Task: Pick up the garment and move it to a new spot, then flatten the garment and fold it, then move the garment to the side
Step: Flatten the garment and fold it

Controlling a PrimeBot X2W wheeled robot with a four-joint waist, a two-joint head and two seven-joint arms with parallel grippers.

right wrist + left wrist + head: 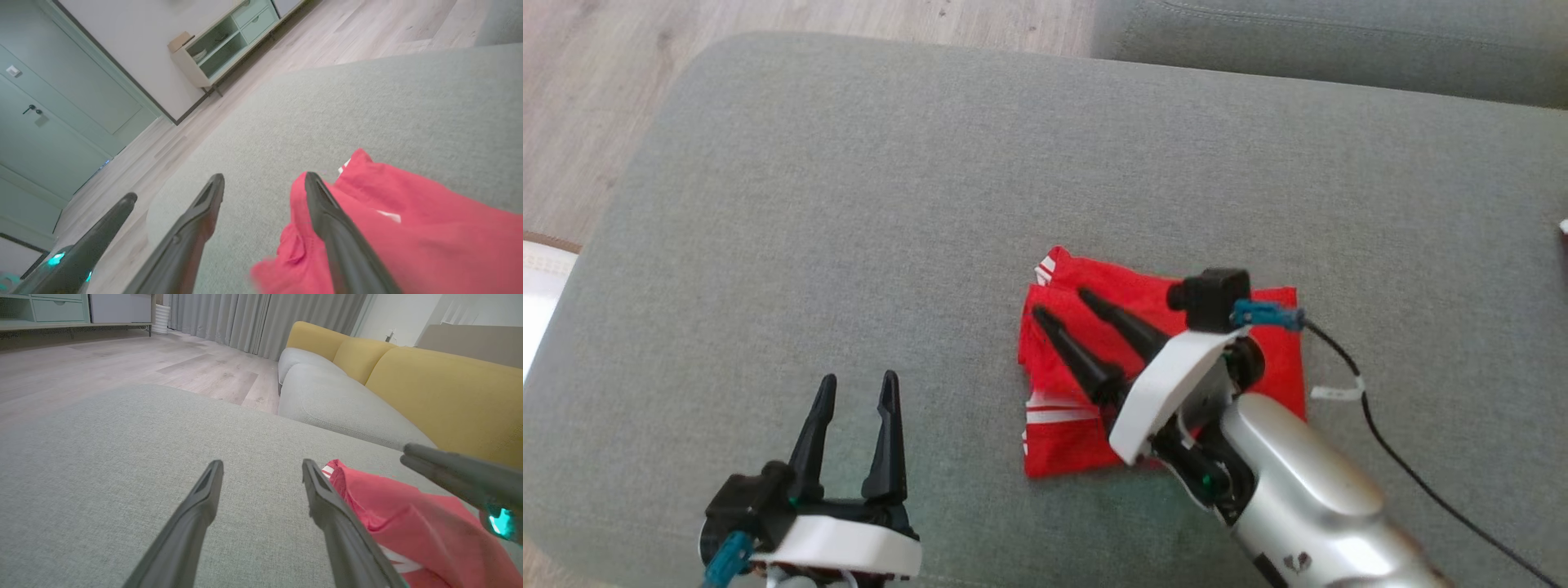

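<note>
Nearest the robot, the left gripper has its fingers spread wide and holds nothing. It hangs over the bare grey ottoman cushion, and the garment lies well off to its right.

Further out, the right gripper points up and to the left over the red garment with white stripes. Its fingers are also parted, with no cloth between them. The garment sits directly under and ahead of this gripper as a loosely folded bundle with uneven edges, so the folding does not look done. The step in hand appears to be still the folding of the bundle. That would call for the right gripper to close on a doubled edge, so the layers do not slide apart.

Much is hidden:
- The wrist and pale forearm cover the bundle's right-hand part.
- I cannot tell whether the fingertips touch the cloth.
- I cannot tell what kind of garment it is, or how many layers it has.

Beyond the right gripper lie a second sofa seat and the wood floor.
</note>
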